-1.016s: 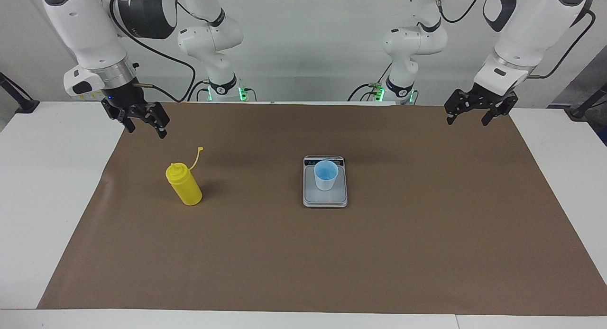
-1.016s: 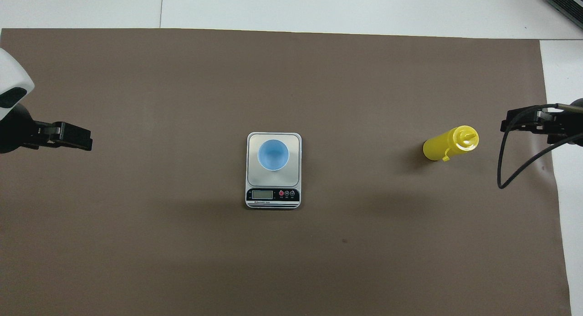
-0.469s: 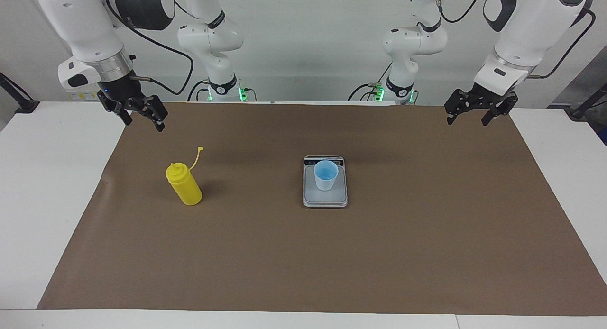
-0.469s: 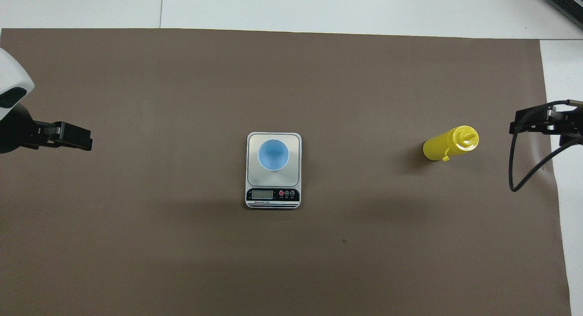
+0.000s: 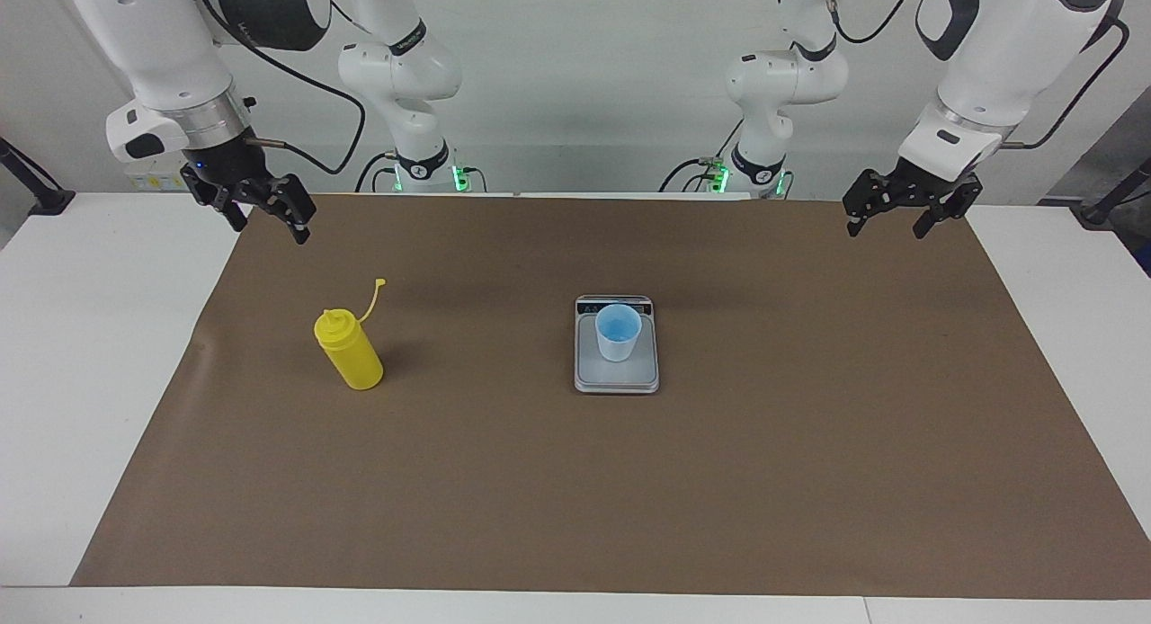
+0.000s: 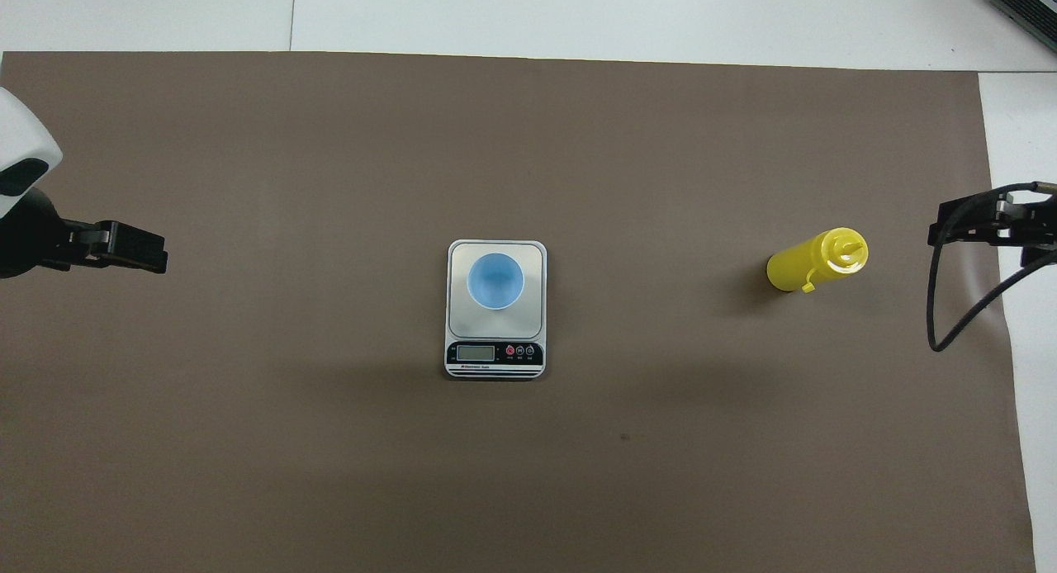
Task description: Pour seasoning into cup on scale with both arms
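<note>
The seasoning, a yellow squeeze bottle (image 5: 351,352) (image 6: 813,263), stands upright on the brown mat toward the right arm's end, its cap strap sticking up. The light-blue cup (image 5: 618,333) (image 6: 495,281) stands upright on the silver scale (image 5: 617,378) (image 6: 459,324) at mid-table, the display strip on the edge nearer the robots. My right gripper (image 5: 272,231) (image 6: 950,226) hangs open in the air over the mat's edge beside the bottle, holding nothing. My left gripper (image 5: 885,231) (image 6: 140,249) waits open over the mat's edge at the left arm's end.
A brown mat (image 5: 575,480) covers most of the white table (image 5: 90,354). Two smaller white arm bases with green lights (image 5: 423,170) (image 5: 753,170) stand at the robots' edge. A black cable (image 6: 950,309) dangles from the right wrist.
My right gripper has risen and drawn back from the bottle toward the right arm's end of the table. The left arm, bottle, cup and scale have not moved.
</note>
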`<act>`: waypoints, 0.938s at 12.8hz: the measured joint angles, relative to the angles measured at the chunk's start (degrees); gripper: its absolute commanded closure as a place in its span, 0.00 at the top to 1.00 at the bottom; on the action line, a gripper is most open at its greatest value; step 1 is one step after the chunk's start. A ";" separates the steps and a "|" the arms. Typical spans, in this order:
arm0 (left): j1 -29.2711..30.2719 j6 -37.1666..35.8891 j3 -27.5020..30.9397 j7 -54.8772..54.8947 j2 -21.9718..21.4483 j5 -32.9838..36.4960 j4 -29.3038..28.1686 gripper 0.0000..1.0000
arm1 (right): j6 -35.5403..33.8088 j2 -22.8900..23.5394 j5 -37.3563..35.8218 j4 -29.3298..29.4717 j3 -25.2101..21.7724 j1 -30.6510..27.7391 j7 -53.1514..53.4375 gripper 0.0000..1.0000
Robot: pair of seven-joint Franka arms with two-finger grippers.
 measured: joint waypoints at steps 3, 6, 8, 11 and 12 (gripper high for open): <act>0.00 0.00 0.00 0.00 0.00 0.00 0.00 1.00 | -0.81 0.00 0.00 0.07 0.68 0.12 -0.10 1.00; 0.00 0.00 0.00 0.00 0.00 0.00 0.00 1.00 | -1.62 0.01 -0.06 0.58 1.70 1.70 -0.11 1.00; 0.00 0.00 0.00 0.00 0.00 0.00 0.00 1.00 | -1.92 0.00 -0.06 1.32 1.80 1.73 -0.11 1.00; 0.00 0.00 0.00 0.00 0.00 0.00 0.00 1.00 | -3.00 0.03 -0.06 1.38 1.72 1.66 -0.11 1.00; 0.00 0.00 0.00 0.00 0.00 0.00 0.00 1.00 | -3.78 0.03 -0.06 1.38 1.71 1.66 -0.11 1.00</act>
